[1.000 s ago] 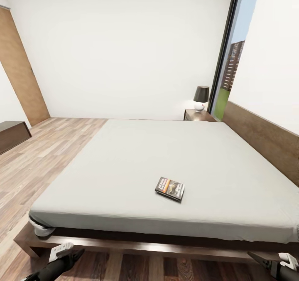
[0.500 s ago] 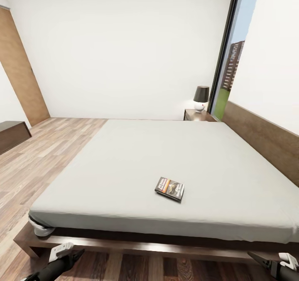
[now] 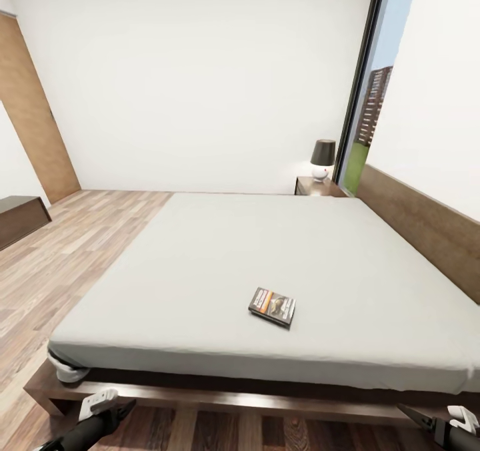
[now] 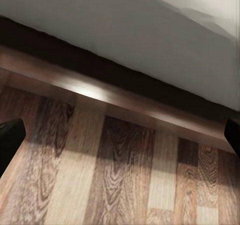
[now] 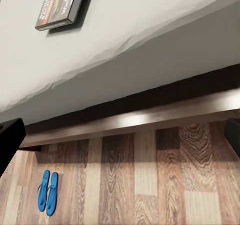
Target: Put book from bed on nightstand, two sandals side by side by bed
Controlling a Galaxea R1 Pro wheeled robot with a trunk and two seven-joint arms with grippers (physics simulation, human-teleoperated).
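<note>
Left tool (image 3: 107,407) and right tool (image 3: 440,424) low, jaws apparently apart, empty. View crept nearer bed (image 3: 267,264); book (image 3: 273,306) on mattress, sandals (image 5: 48,192) paired on floor. Grasp next.

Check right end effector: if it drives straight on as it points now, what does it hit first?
Likely the bed frame rail or the wood floor just before it; depth is unclear. The sandals lie off to the side, and the book sits up on the mattress.

one bed (image 3: 200,251), one book (image 3: 273,305) on it, one nightstand (image 3: 319,186) bearing one lamp (image 3: 323,158), two blue sandals (image 5: 48,192) on the floor, one window (image 3: 373,97), two grippers.
</note>
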